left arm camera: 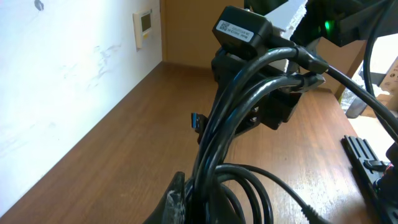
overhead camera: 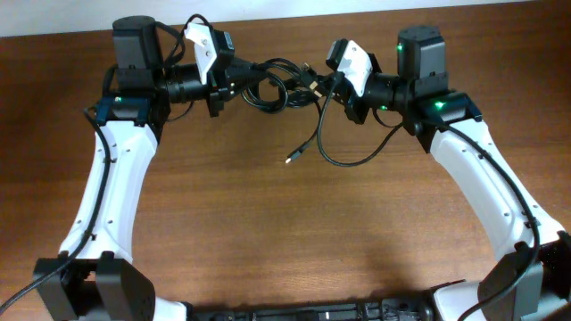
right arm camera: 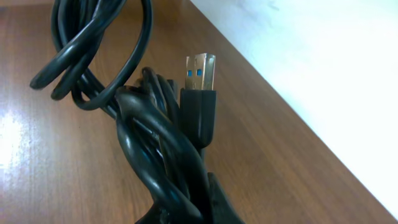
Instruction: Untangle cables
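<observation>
The cables [overhead camera: 272, 82] are a tangle of thin black cords held up between my two grippers at the far side of the table. My left gripper [overhead camera: 234, 69] is shut on the bundle's left end, where looped strands [left arm camera: 230, 130] run away from the jaws. My right gripper [overhead camera: 332, 82] is shut on the right end, where twisted strands [right arm camera: 155, 149] and a USB plug [right arm camera: 200, 93] stand up from the jaws. One loose strand [overhead camera: 343, 159] hangs down above the table and ends in a small plug [overhead camera: 292, 159].
The wooden table [overhead camera: 285, 232] spreads toward the near edge. A white wall [overhead camera: 285, 13] runs along the far edge. The white arms [overhead camera: 107, 196] reach in from both sides.
</observation>
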Robot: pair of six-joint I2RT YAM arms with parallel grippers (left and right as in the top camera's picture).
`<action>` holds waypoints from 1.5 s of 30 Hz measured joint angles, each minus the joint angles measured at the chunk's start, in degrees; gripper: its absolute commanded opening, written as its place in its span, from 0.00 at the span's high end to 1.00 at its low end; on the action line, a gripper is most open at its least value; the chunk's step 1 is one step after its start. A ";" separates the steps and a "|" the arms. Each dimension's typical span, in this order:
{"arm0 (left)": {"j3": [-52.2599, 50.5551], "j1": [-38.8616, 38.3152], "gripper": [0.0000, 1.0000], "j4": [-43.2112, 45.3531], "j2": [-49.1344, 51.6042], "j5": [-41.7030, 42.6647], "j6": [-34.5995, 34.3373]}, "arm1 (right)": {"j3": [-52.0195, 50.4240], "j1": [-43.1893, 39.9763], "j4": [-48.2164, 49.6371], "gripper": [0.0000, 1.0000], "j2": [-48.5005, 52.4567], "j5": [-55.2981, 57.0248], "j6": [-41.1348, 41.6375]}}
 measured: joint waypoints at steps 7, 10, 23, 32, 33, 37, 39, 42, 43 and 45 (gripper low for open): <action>0.00 1.44 1.00 0.85 0.02 -5.22 -3.74 | 0.00 -0.94 -1.79 0.96 0.00 -1.11 3.30; 0.00 1.81 1.00 3.19 0.17 -8.98 -9.38 | 0.04 -2.60 -1.66 0.96 0.00 -3.39 5.55; 0.02 3.30 0.01 -1.31 0.44 -30.75 -32.13 | 0.09 -5.09 4.11 0.96 0.00 -8.04 7.91; 0.02 4.15 0.01 -3.13 0.44 -29.51 -31.47 | 0.11 -5.53 9.68 0.96 0.00 -12.07 8.96; 0.02 4.15 0.01 -2.51 0.44 -27.23 -29.59 | 0.11 -5.53 9.70 0.96 0.00 -12.20 8.96; 0.02 4.15 0.01 -1.51 0.44 -21.29 -25.31 | 0.11 -5.53 10.91 0.96 0.00 -12.31 9.27; 0.02 4.15 0.01 -1.16 0.44 -19.91 -26.01 | 0.02 -5.53 14.71 0.96 0.00 -12.33 11.37; 0.02 4.15 0.01 -0.13 0.44 -18.67 -30.56 | 0.04 -5.53 22.29 0.96 0.00 -12.50 16.68; 0.00 4.15 0.01 1.07 0.44 -17.42 -31.74 | 0.04 -5.53 24.44 0.96 0.00 -12.59 18.80; 0.00 4.15 0.01 5.05 0.48 -13.03 -33.48 | 0.04 -5.53 27.19 0.96 0.00 -12.76 22.43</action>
